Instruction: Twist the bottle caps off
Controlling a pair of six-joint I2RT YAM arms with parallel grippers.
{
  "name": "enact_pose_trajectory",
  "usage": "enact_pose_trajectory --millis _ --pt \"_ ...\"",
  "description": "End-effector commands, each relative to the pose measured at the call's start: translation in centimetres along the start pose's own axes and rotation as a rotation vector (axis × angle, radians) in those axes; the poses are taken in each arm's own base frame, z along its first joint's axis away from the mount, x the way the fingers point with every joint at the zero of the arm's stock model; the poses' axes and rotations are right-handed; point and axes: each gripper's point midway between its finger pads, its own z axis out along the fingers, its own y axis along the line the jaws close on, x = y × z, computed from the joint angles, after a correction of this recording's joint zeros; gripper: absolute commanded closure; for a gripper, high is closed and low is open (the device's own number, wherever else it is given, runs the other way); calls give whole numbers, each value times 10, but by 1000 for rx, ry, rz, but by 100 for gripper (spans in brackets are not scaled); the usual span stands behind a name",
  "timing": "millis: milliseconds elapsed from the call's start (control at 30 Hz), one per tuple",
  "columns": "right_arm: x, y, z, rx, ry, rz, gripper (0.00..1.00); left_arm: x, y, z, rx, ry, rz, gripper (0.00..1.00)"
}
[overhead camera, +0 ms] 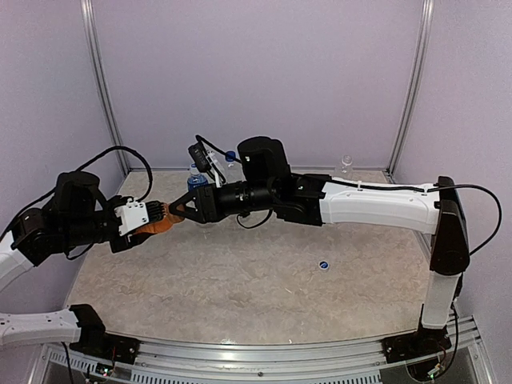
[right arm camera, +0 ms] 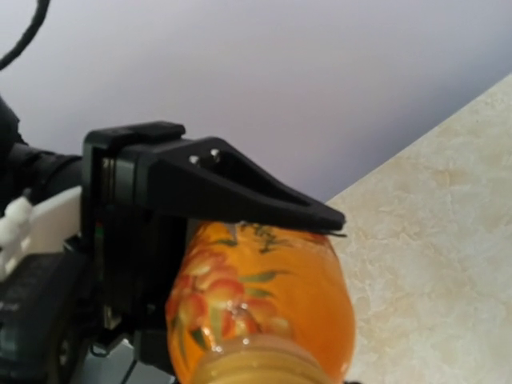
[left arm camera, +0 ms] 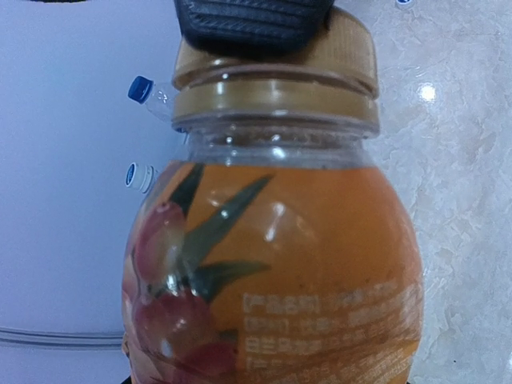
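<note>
Orange-brown cap (left arm camera: 352, 56), orange bottle (left arm camera: 320, 240), fruit-and-leaf label (left arm camera: 188, 264), small print (left arm camera: 328, 320) illegible

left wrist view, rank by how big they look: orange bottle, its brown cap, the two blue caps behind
1. orange bottle
2. brown cap
3. upper blue cap and lower blue cap, about alike

Both blue caps sit farther from the camera, so they may not truly be smaller than the brown cap.
</note>
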Motion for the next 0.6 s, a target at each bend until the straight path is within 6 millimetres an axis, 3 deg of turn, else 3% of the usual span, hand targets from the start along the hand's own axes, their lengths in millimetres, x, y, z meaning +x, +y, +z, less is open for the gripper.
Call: enact_pose_trajectory --millis 0,100,267,400,567 --pt "11 -5 5 -34 53 17 63 -14 16 -2 -49 -41 -1 70" --pt "17 -8 5 -30 62 30 59 -14 18 -2 -54 -38 7 70" --pt "11 -5 1 -53 50 19 75 -13 21 -1 -63 -30 3 70" --pt "14 -7 4 -68 86 22 56 -16 24 0 -68 -34 3 70" --pt "13 -10 0 -46 64 27 55 -16 23 -1 -63 -35 12 71"
